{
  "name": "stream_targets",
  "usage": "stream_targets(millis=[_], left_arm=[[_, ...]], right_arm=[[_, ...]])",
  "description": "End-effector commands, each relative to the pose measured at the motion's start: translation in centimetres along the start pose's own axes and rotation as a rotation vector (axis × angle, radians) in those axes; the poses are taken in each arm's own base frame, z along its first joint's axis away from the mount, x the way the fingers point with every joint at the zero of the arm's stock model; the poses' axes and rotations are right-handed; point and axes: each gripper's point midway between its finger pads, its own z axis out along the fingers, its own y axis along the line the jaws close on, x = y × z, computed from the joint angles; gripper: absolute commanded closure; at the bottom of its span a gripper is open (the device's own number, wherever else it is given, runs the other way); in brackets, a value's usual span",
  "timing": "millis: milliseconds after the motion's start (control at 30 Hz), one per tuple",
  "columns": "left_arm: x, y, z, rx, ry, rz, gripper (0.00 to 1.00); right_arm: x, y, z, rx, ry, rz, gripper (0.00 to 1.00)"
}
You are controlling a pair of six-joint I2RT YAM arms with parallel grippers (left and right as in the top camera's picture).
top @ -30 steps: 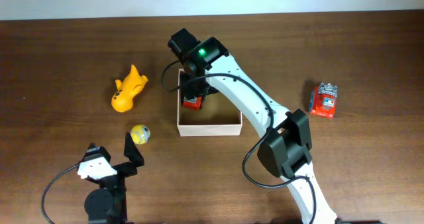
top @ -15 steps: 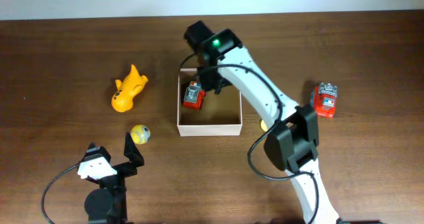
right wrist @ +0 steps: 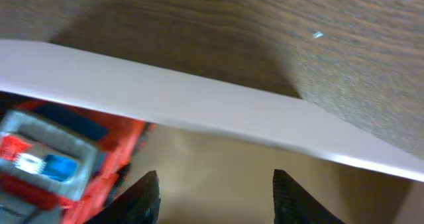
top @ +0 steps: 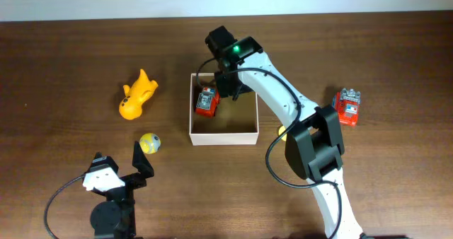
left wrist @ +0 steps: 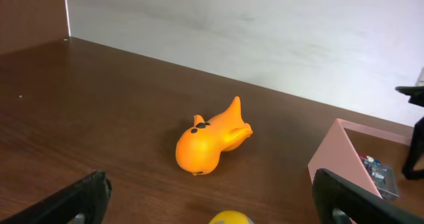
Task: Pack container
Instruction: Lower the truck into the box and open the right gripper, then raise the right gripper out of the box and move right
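Observation:
The container [top: 224, 135] is a square white-walled box with a tan inside, at the table's middle. A red toy [top: 206, 102] lies inside it at the left; it also shows in the right wrist view [right wrist: 59, 161]. My right gripper [right wrist: 215, 184] is open and empty, over the box's far part [top: 230, 87], with the box's white wall [right wrist: 218, 105] crossing the right wrist view. My left gripper [top: 120, 170] is open and empty near the front edge. An orange fish-like toy [top: 136, 95] and a yellow ball [top: 148, 143] lie left of the box. A second red toy [top: 347, 106] lies at the right.
In the left wrist view the orange toy [left wrist: 211, 139] lies ahead, the yellow ball [left wrist: 232, 218] is just in front of the fingers, and the box's corner [left wrist: 344, 158] is at the right. A small yellow thing [top: 282, 132] peeks out under the right arm.
My right gripper has moved down and to the right. The left arm has not moved.

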Motion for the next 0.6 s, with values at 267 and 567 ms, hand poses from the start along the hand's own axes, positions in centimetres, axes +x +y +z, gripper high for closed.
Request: stream_targets(millis=[267, 567], left_arm=[[0.1, 0.0, 0.0, 0.004, -0.001, 0.019, 0.01], [0.1, 0.0, 0.0, 0.004, -0.001, 0.019, 0.01]], right_arm=[[0.8, 2.8, 2.0, -0.058, 0.013, 0.021, 0.5], [0.0, 3.9, 1.9, -0.094, -0.022, 0.034, 0.5]])
